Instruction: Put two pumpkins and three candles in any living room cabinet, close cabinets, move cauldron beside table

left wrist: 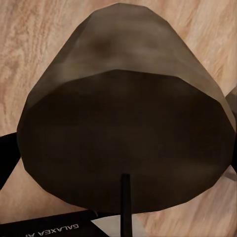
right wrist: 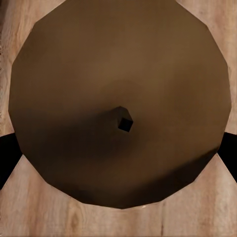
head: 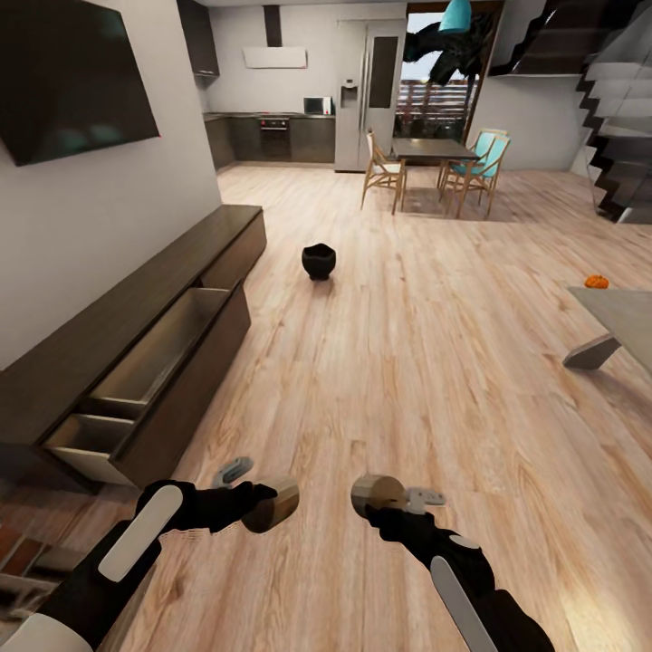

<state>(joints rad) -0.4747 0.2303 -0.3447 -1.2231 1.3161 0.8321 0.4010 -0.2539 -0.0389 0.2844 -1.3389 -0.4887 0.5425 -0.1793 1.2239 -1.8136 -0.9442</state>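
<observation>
1. Two candles in hand, one per arm. The left pincer [head: 272,503] is clamped on a candle [head: 272,505], held low over the wood floor [head: 407,362]; the left wrist view shows that candle [left wrist: 123,113] close up, side wall and dark end face, black finger edges just at its flanks.
2. The right pincer [head: 378,496] is closed around a second candle [head: 377,494]; in the right wrist view its round end face [right wrist: 118,103] with a small dark wick stub sits between two black fingers [right wrist: 7,158].
3. The cabinet [head: 136,317] runs along the wall at the robot's left, under the wall TV [head: 72,77]. One wide drawer [head: 163,349] stands pulled out, pale interior exposed; contents not discernible from here.
4. The cauldron [head: 318,261] sits on open floor to the right of the cabinet, well apart from the table [head: 625,317] at the right.
5. One pumpkin [head: 596,282] shows beyond that table's far edge; cannot tell whether it rests on the table or on the floor.
6. Judgement: step in hand is carrying candles to the cabinet.
7. Next move calls for turning left toward the open drawer, bringing each candle over the cavity and releasing low. Drawer closing and the cauldron are not yet done.
</observation>
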